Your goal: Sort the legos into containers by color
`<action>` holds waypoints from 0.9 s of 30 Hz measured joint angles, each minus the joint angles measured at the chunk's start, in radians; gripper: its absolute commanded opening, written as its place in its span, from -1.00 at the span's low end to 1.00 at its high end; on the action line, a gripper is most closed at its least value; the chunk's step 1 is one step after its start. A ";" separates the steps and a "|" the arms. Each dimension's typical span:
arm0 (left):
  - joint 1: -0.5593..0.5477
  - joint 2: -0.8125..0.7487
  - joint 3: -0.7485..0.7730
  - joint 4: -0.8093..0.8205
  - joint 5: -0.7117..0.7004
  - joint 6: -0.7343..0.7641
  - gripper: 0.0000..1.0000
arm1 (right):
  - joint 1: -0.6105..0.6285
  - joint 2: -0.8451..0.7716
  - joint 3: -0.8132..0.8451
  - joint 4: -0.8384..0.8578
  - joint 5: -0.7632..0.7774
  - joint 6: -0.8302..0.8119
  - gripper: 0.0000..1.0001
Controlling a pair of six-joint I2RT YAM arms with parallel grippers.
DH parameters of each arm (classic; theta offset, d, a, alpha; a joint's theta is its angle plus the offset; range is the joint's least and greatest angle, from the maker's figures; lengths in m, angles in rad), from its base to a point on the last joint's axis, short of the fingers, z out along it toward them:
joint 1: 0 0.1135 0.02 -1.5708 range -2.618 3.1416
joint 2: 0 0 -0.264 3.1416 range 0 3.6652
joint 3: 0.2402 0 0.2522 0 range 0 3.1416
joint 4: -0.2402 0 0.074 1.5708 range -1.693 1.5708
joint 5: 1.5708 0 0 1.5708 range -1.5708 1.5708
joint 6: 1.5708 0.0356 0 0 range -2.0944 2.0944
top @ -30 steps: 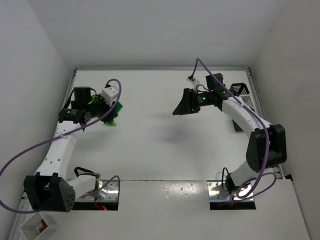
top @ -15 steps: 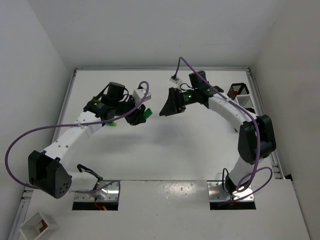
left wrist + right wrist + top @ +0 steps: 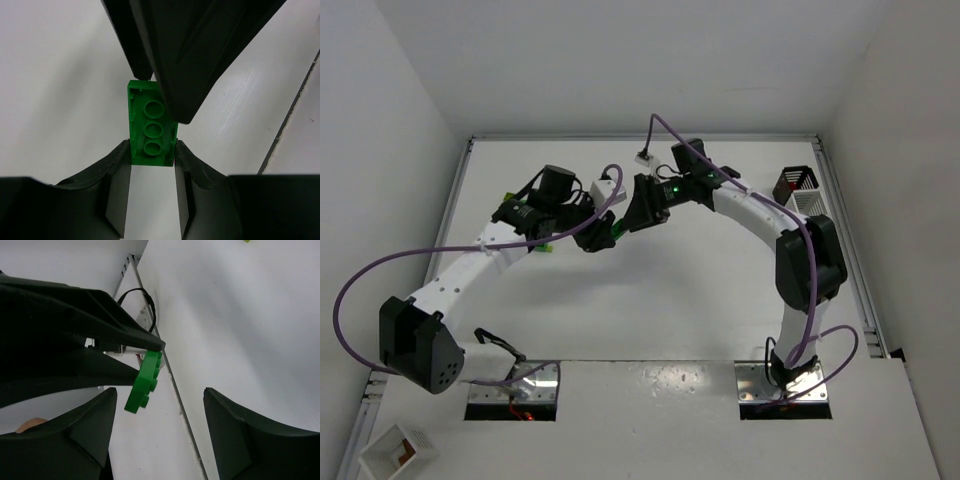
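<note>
- The left gripper point(image 3: 151, 152) is pinching a bright green brick point(image 3: 151, 125) by one short end, its jaws partly closed on the two long sides. The hollow underside is pointing toward the wrist camera.
- The brick is hanging in the air above the table point(image 3: 650, 290), left of centre and well apart from the black bin point(image 3: 796, 183) at the far right edge.
- The right gripper point(image 3: 160, 405) is standing wide open and holding nothing. It is sitting just beside the brick's free end; whether it is touching, I cannot tell.
- The brick is looking light, hard and smooth-sided, so an off-centre squeeze is likely risking a twist or a slip.
- The safest hold is probably lying across the flat long sides of the free end, clear of the left gripper.
</note>
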 measured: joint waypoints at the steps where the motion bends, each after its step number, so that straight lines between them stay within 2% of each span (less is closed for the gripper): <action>1: -0.001 0.000 0.000 0.000 0.000 0.000 -0.50 | 0.006 0.008 0.010 0.000 0.001 0.000 0.33; 3: -0.003 0.000 0.000 0.000 0.000 0.000 -0.50 | 0.019 0.018 0.023 0.000 0.003 0.002 0.21; 6: -0.006 0.000 0.000 0.000 0.000 0.000 -0.47 | 0.040 0.032 0.038 -0.002 0.007 0.004 -0.14; 8: -0.006 0.001 0.000 -0.002 -0.008 0.000 -0.39 | 0.048 0.041 0.042 -0.003 0.008 0.006 -0.60; 13: -0.007 0.001 0.000 -0.010 -0.023 0.010 -0.21 | 0.058 0.043 0.048 -0.016 0.035 0.025 -1.00; 14: -0.008 0.001 -0.001 -0.010 -0.024 0.011 -0.04 | 0.058 0.043 0.048 -0.018 0.036 0.026 -1.00; 18: -0.011 -0.015 -0.004 -0.010 -0.034 0.006 0.44 | 0.054 0.038 0.045 -0.025 0.068 -0.009 -1.00; 21: 0.001 -0.061 -0.021 -0.004 -0.056 -0.014 0.99 | 0.030 0.010 0.029 -0.058 0.123 -0.057 -1.00; 27: 0.014 -0.161 -0.063 0.035 -0.164 -0.081 0.99 | -0.115 -0.107 0.004 -0.175 0.295 -0.197 -1.00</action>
